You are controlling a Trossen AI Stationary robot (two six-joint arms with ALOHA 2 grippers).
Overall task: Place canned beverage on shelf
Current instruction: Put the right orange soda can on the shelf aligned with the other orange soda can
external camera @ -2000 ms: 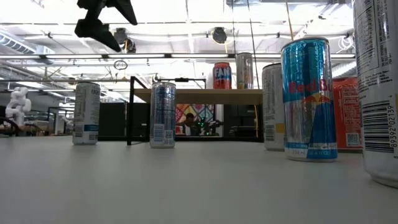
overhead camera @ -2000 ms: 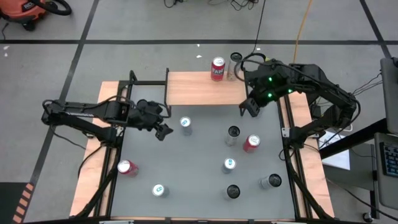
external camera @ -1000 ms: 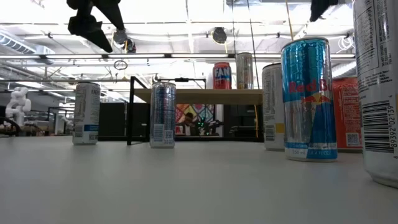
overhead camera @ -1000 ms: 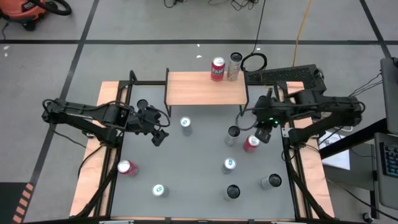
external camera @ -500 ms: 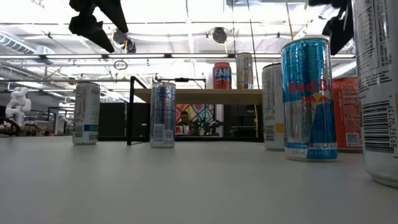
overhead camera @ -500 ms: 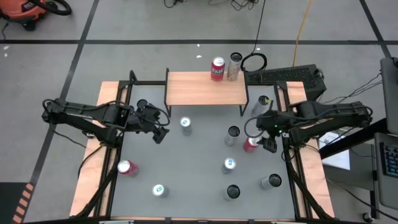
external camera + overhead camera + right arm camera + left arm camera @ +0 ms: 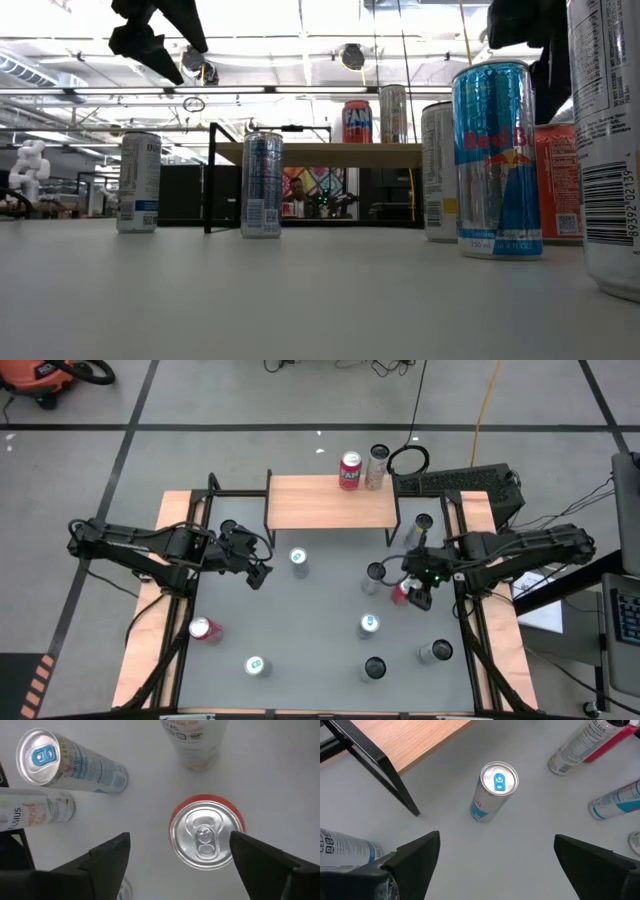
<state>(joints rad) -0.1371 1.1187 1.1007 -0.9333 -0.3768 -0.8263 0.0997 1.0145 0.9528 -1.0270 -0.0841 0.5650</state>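
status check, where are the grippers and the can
Right gripper open above red can, not gripping. Left gripper open, hovering. Shelf holds two cans.

Right tool (image 7: 418, 596) moved, seemingly above red can (image 7: 402, 592).

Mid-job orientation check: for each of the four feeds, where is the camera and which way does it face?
High view: overhead, straight down; both arms, shelf, table.
Low view: tabletop height, level across cans toward the shelf; arms overhead.
Left wrist view: above the table, looking down past the open left gripper at a blue-tab can.
Right wrist view: straight down past the open right gripper onto the red can.
Shared: the red can also shows from overhead.
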